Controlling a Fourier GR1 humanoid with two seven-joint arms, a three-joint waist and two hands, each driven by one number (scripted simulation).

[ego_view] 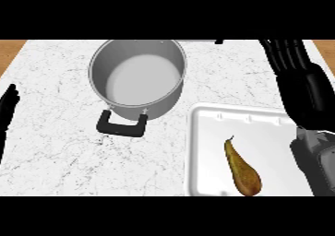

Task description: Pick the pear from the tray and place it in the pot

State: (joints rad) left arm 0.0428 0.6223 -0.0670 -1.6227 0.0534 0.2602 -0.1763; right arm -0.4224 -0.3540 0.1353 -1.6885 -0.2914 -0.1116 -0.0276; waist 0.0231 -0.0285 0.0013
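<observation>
A brown pear (242, 168) lies on the white tray (211, 120) at the lower right, its stem pointing up and left. A grey metal pot (139, 76) with black handles stands at the upper middle of the marble counter, and nothing shows inside it. My right hand (302, 87) hovers over the tray's right edge with straight fingers pointing away, above and to the right of the pear, not touching it. My left hand (5, 110) rests open at the left edge, far from the pot.
The pot's near black handle (121, 125) juts toward me. The marble counter (54, 152) has wooden strips at the far left and far right corners.
</observation>
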